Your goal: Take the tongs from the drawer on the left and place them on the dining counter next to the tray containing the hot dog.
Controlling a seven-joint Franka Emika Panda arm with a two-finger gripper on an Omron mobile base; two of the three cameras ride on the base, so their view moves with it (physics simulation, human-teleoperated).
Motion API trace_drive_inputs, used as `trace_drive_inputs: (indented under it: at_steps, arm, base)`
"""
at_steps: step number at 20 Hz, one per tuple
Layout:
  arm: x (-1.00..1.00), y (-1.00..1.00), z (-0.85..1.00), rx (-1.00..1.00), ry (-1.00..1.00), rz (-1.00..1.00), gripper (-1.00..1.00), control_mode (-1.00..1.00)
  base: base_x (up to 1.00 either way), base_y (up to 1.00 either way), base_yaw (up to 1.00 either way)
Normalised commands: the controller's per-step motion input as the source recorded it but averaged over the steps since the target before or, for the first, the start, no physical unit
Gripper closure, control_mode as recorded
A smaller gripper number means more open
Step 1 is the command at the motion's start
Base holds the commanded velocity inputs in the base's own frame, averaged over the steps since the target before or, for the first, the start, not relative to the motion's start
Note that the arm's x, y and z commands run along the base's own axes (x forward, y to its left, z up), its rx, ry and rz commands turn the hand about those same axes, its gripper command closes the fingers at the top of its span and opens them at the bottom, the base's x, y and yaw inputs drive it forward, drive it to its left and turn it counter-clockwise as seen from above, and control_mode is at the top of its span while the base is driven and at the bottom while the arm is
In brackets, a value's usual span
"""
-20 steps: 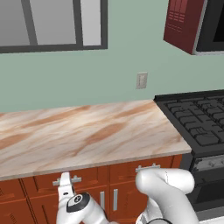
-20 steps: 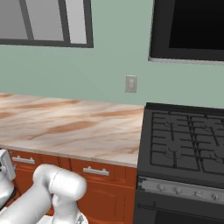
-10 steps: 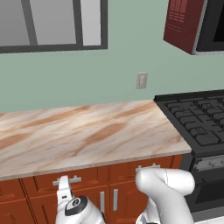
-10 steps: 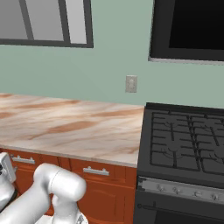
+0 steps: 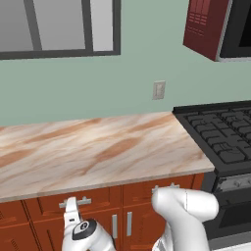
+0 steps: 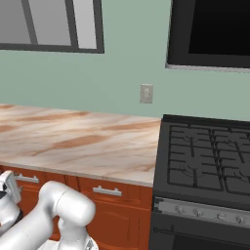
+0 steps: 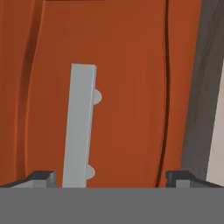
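The drawer (image 5: pixel 49 207) is a shut red-brown front under the stone counter, with a silver bar handle (image 5: pixel 76 201). In the hand view that handle (image 7: pixel 79 127) runs up and down across the drawer front (image 7: pixel 127 87), between my two dark fingertips and nearer the left fingertip (image 7: pixel 42 177). My gripper (image 7: pixel 109 179) is open wide, right in front of the handle and holding nothing. From the base views the gripper (image 5: pixel 72 210) sits low against the drawer front, at the far left edge in the right one (image 6: pixel 9 181). The tongs are hidden; the dining counter and tray are out of view.
The wall-side stone counter (image 5: pixel 98 152) overhangs the drawers. A narrower drawer (image 5: pixel 164 192) with the same handle lies to the right, cabinet doors (image 5: pixel 125 225) below. A black stove (image 5: pixel 220 142) stands at the right, a dark red microwave (image 5: pixel 203 27) above it.
The hand has sunk a little and edged closer to the drawer handle. The jaws stay equally wide and the drawer has not moved.
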Motion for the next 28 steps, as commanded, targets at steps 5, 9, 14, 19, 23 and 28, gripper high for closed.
trace_drive_inputs:
  at_steps: [5,9,14,19,23,28]
  arm:
    - [0.34,0.00,-0.13,0.04,0.00,0.00,-1.00,-1.00]
    - [0.14,0.06,-0.16,0.01,0.00,0.00,-1.00,-1.00]
    - [0.03,0.15,-0.15,0.00,0.00,0.00,-1.00,-1.00]
    - [0.08,0.14,-0.22,0.00,0.01,0.00,-1.00,-1.00]
    - [0.16,0.07,-0.17,0.00,0.00,0.00,-1.00,-1.00]
    - [0.19,0.00,-0.08,0.00,0.00,0.00,-1.00,-1.00]
  base:
    - [0.00,0.00,0.00]
    - [0.00,0.00,0.00]
    - [0.00,0.00,0.00]
    - [0.00,0.00,0.00]
    - [0.00,0.00,0.00]
    - [0.00,0.00,0.00]
